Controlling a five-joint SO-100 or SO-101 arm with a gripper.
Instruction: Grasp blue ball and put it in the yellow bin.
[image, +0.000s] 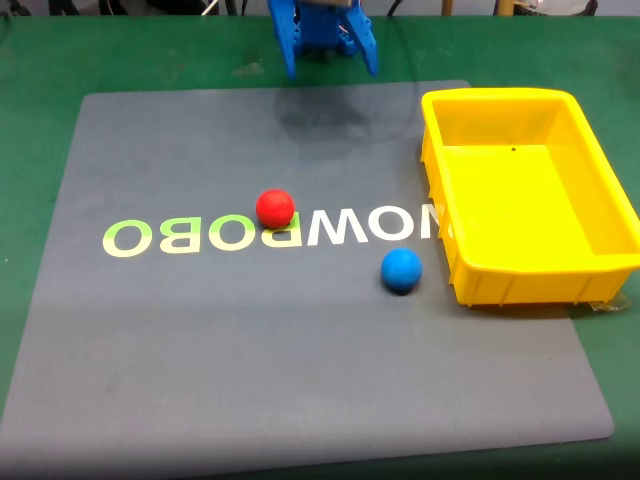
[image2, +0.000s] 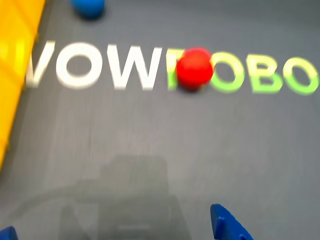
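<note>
The ball (image: 401, 270) sits on the mat (image: 200, 340) just beside the bin (image: 600, 190), well apart from the claw (image: 330, 55) — fingers spread, nothing held — and looks light, matte and prone to roll, so it likely wants a pinch across its middle.

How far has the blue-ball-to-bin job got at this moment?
Nothing looks done: the blue ball lies on the grey mat beside the yellow bin, which holds nothing. The gripper hangs open at the mat's far edge, holding nothing. Reaching, grasping and dropping all remain.
</note>
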